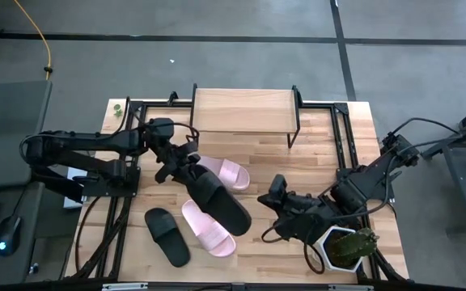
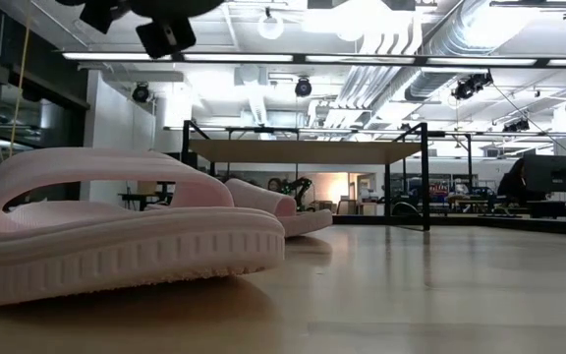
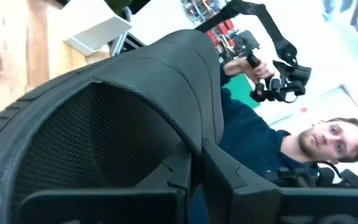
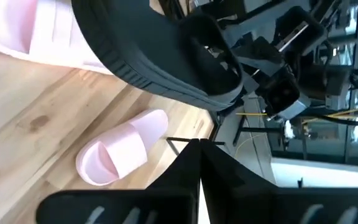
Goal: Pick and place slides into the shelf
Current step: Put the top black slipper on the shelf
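Note:
My left gripper (image 1: 181,167) is shut on a black slide (image 1: 217,200), which hangs over the table's middle above two pink slides (image 1: 226,172) (image 1: 209,229). The pink slides lie sole down on the tabletop, as the low view shows (image 2: 116,231) (image 2: 275,210). A second black slide (image 1: 167,236) lies on the table toward the near left. The shelf (image 1: 243,111), a light wooden top on thin black legs, stands at the far edge. My right gripper (image 1: 277,194) is shut on nothing, hanging right of the held slide. My left gripper pinches the black slide's strap at its edge (image 3: 199,142); one finger (image 3: 179,183) lies on the strap's inner side and the other (image 3: 232,177) on its outer side. The fingers come nearly level from the table's left. The slide reaches toward the near right, lifted clear (image 4: 166,56).
A green plant in a white hexagonal pot (image 1: 348,247) stands at the near right corner, just on the near side of my right arm. Black frame rails (image 1: 342,133) run along the table's sides. A person (image 3: 328,143) shows beyond the table in the left wrist view.

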Tool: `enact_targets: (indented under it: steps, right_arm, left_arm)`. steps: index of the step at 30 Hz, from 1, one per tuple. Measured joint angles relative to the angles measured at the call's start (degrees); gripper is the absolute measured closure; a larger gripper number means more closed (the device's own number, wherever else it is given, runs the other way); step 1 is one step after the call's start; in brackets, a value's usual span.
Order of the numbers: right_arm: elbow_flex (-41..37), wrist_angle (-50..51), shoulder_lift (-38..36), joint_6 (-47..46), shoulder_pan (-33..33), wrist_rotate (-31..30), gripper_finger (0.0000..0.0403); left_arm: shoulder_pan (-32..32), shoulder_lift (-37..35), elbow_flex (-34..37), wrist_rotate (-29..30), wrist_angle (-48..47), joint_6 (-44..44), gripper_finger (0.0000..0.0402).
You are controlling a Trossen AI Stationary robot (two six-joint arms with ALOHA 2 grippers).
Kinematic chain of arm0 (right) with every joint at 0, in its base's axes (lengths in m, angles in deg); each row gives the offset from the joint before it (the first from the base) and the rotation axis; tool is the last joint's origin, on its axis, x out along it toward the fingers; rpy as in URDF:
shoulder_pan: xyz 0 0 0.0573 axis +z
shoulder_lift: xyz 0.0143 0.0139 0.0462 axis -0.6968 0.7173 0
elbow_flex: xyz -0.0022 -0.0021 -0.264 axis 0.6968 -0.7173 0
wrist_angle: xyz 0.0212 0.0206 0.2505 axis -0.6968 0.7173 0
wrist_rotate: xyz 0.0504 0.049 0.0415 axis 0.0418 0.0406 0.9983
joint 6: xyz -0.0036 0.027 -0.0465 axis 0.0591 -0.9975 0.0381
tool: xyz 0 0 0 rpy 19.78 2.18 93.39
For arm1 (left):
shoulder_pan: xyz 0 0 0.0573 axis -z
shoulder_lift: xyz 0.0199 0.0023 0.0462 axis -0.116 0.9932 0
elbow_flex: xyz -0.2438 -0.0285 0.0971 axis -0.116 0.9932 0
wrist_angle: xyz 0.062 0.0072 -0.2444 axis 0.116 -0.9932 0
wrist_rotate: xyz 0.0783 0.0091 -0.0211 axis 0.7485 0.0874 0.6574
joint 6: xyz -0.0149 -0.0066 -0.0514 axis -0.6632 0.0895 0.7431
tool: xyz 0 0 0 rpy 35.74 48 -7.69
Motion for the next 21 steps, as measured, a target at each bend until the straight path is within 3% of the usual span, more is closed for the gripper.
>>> enact_targets:
  steps: [5, 15, 21]
  right_arm:
    - [0.0, -3.3, 0.1, 3.5, 0.0, 2.6, 0.0384]
    - [0.0, -9.7, 0.3, 7.5, -0.5, 11.7, 0.0243]
    - [0.0, -11.4, 2.1, 11.4, -0.8, 13.0, 0.0209]
  left_arm:
    - [2.9, 0.0, -1.2, 0.6, 0.1, -0.2, 0.0391]
    - [7.0, 0.0, -1.8, 3.3, 0.1, -0.7, 0.0386]
    - [6.9, 0.0, -1.8, 3.3, 0.2, -1.5, 0.0397]
